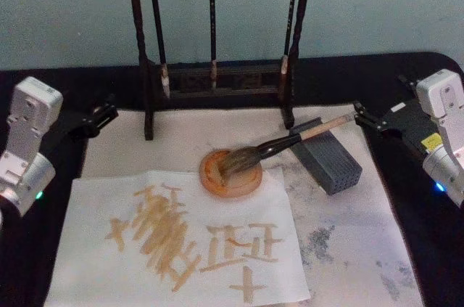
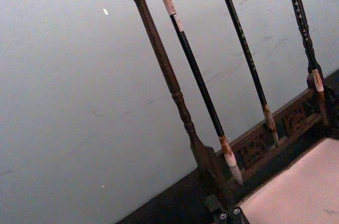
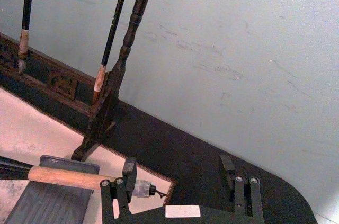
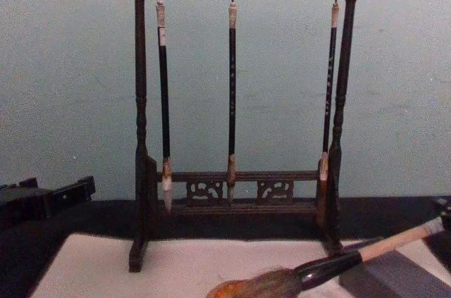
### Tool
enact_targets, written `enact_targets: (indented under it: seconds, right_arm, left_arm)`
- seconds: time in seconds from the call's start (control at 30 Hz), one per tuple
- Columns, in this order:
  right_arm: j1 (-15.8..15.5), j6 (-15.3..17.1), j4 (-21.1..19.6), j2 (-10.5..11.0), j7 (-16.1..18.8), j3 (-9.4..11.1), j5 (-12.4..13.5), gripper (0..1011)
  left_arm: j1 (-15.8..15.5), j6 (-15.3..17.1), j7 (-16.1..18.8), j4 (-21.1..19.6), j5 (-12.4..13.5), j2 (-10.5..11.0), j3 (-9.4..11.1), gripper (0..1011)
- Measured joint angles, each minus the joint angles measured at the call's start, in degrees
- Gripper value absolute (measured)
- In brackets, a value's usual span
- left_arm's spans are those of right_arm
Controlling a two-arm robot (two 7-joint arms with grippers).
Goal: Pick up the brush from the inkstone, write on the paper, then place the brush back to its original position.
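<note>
While your right gripper (image 3: 178,161) hangs with jaws wide apart, the handle's end just beside one finger, the brush (image 1: 279,147) lies unheld: bristles on the round inkstone (image 1: 217,180), handle propped on the grey block (image 1: 333,165). Paper (image 1: 94,263) lies in front of the inkstone, tan strokes across it. Left gripper (image 1: 101,115) idle over the black table (image 1: 428,249), well apart from the brush; its jaws are open. Three slim brushes (image 4: 232,87) hang on the rack (image 4: 140,136).

The paper (image 1: 80,271) carries several tan, brush-written characters, but the strokes are too loose to be read.
</note>
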Motion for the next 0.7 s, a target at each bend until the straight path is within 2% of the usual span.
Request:
enact_targets:
  seconds: [0.7]
  right_arm:
    - [-0.01, 0.00, 0.00, 0.00, 0.01, 0.00, -0.02, 1001]
  left_arm:
    - [0.00, 0.00, 0.00, 0.00, 0.00, 0.00, 0.00, 1000]
